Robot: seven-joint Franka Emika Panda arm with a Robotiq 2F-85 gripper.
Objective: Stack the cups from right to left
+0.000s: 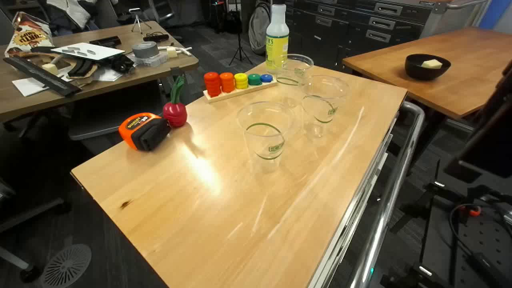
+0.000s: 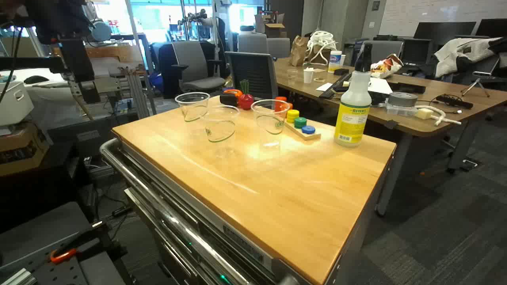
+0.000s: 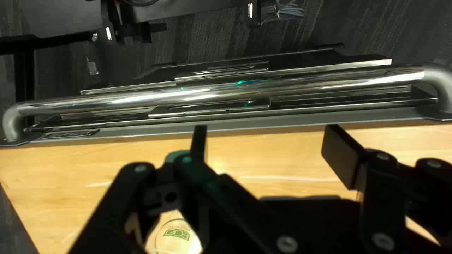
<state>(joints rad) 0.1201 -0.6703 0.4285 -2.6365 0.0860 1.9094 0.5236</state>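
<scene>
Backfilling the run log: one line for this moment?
gripper: open, holding nothing | cups: three, upright on worktop, unstacked | stacking: pending

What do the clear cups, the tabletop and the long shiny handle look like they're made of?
Cups: probably glossy plastic; clear, thin-looking walls with green print, though glass isn't ruled out.
Tabletop: wood or veneer, smooth and slightly glossy; it shows a dark knot-like mark and soft glare.
Handle: polished metal, likely steel; bright mirror-like streaks run along it.

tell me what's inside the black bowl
A pale yellow block shows inside the black bowl. The bowl's near side hides its bottom, so anything else lying lower down there can't be seen.
</scene>
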